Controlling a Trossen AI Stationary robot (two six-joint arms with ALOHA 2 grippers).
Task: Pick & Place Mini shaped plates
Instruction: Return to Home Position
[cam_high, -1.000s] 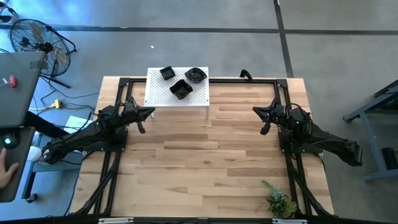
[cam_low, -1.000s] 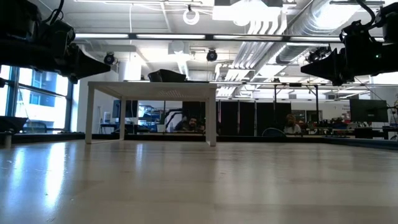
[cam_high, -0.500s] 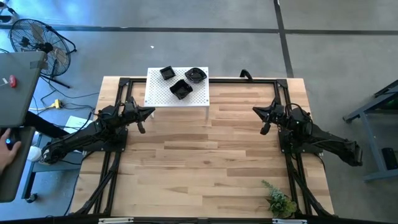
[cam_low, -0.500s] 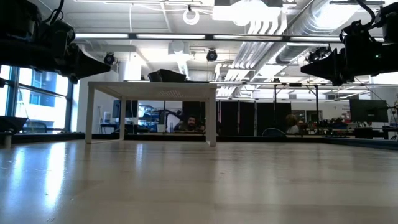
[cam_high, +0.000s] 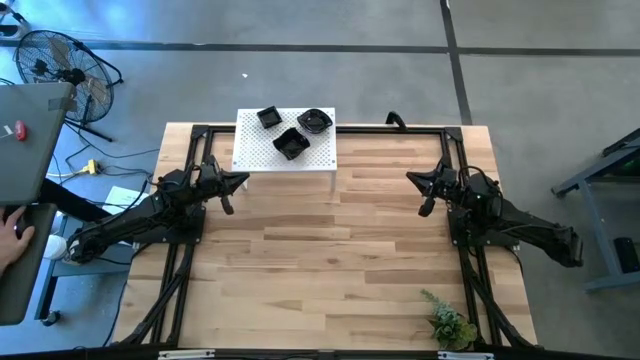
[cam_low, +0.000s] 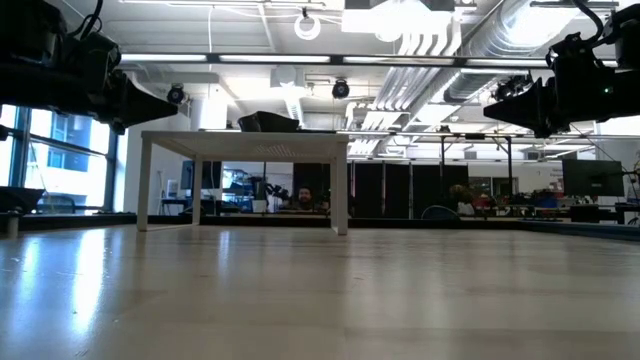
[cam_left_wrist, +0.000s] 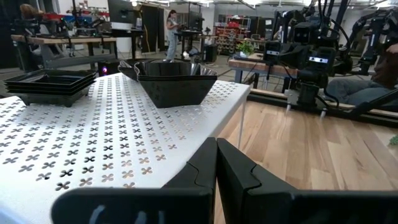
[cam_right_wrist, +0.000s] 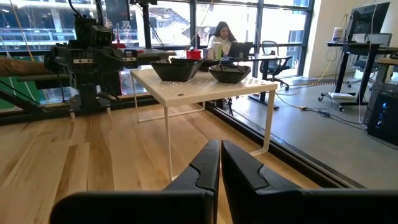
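Three stacks of small glossy black plates stand on the white perforated platform (cam_high: 262, 155) at the table's far edge: a square stack (cam_high: 267, 117) at its far left, a scalloped one (cam_high: 315, 121) at its far right, and a square stack (cam_high: 290, 144) nearer the middle. The nearer stack shows in the left wrist view (cam_left_wrist: 171, 79), with the far-left stack (cam_left_wrist: 50, 84) beside it. My left gripper (cam_high: 243, 181) is shut and empty beside the platform's near left corner. My right gripper (cam_high: 411, 179) is shut and empty at the table's right, above the wood.
A small green plant (cam_high: 450, 322) lies near the table's front right corner. A black object (cam_high: 396, 120) sits at the far edge right of the platform. A person's hand (cam_high: 12, 237) shows at a desk left of the table. The platform stands on thin white legs (cam_low: 342, 190).
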